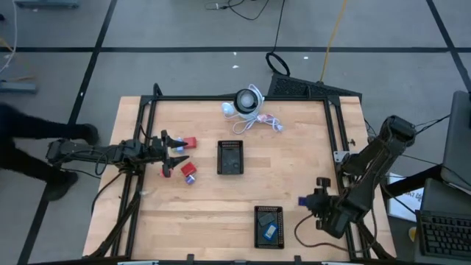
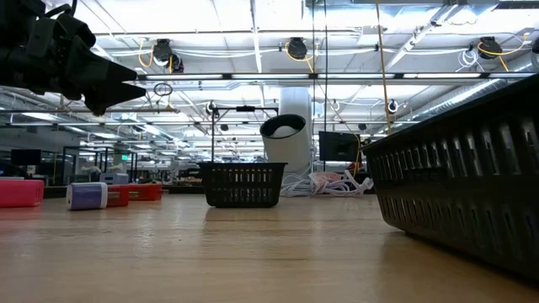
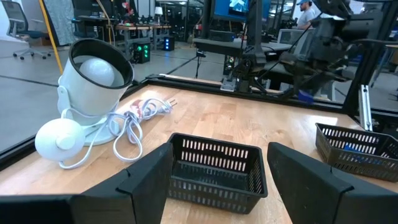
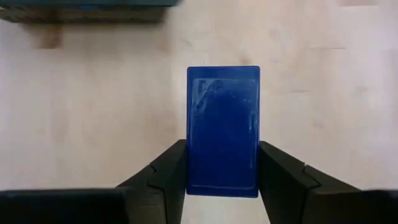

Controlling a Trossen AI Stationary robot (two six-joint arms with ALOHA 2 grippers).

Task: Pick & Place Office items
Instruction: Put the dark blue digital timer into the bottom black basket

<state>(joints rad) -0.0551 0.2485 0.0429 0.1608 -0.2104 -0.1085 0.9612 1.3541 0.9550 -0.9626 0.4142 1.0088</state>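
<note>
My right gripper hangs over the table's near right part, just right of the near black tray, shut on a blue rectangular piece. My left gripper waits at the left, level and open, pointing at the middle black tray. Beside it on the wood lie red pieces and a bluish one. Another blue piece lies in the near tray. My right gripper pinches the blue piece between its two fingers by its two long sides, at the end nearer the wrist. The fingers slant down from the right and lie along the piece, which sticks out past the fingertips, lifted clear of the table.
A white round device with a coiled cable stands at the far middle. The middle tray sits at the table's centre. Black frame rails run along the table's edges. Bare wood lies between the two trays.
</note>
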